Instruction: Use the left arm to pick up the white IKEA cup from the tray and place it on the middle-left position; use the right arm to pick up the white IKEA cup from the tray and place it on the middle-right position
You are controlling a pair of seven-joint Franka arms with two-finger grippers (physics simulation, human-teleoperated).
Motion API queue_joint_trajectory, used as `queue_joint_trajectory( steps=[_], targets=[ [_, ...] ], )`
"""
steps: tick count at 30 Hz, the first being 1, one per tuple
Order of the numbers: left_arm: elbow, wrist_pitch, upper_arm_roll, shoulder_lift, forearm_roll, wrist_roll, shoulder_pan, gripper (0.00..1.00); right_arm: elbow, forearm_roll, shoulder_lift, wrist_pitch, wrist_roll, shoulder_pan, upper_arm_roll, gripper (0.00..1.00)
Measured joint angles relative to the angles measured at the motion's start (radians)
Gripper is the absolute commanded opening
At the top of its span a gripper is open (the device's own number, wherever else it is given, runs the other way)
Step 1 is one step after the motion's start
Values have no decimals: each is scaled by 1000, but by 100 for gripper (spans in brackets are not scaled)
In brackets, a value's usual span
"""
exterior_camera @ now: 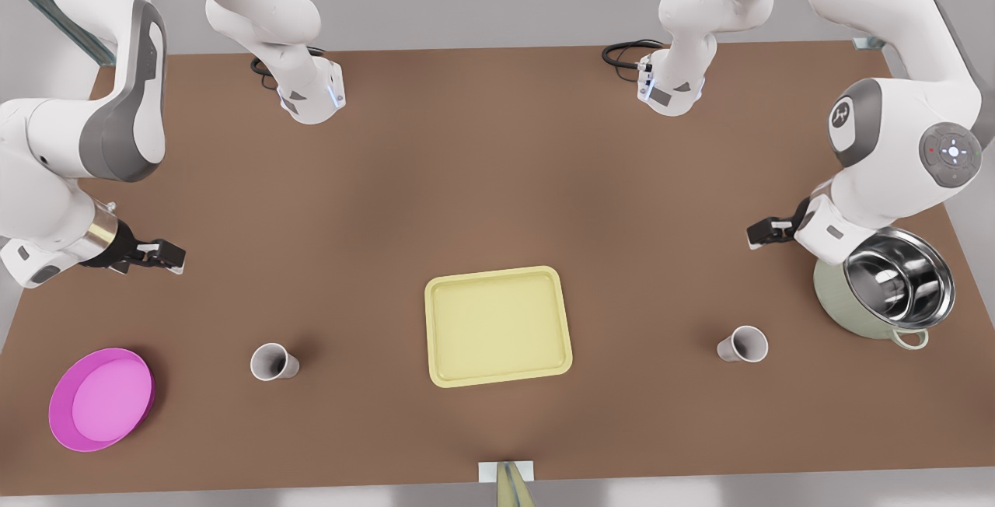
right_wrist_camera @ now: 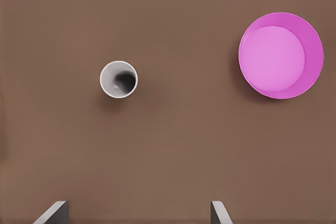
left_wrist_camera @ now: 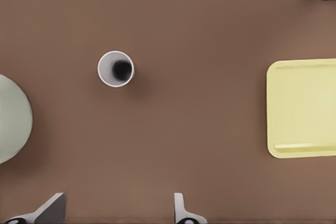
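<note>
Right gripper (exterior_camera: 175,258), jaws wide, hangs at 10 o'clock of the first white cup (exterior_camera: 274,361), which stands on the table at 9 o'clock of the tray (exterior_camera: 497,274). The second white cup (exterior_camera: 743,344) stands at 3 o'clock. Left gripper (exterior_camera: 752,235), jaws wide, hangs at its 12 o'clock. Judgement: both placements complete; no further grasp required.

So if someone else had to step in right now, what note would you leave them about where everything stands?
Left gripper: open, holding nothing, raised beside the steel pot on the front view's right.
Right gripper: open, holding nothing, above the table on the front view's left, back from the pink plate.
Tray: middle of the table, no cups in it.
Cups: one stands upright on the table between tray and pot, the other between tray and plate.
Done: both cups are out.
Left: seemingly nothing.
</note>
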Motion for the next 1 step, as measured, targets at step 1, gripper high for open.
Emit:
queue_joint_trajectory(
  steps=[1],
  targets=[
    [-1, -4, 0, 0, 0, 0, 0, 100, 0, 0, 0, 0, 0, 0, 0, 100]
  ],
)
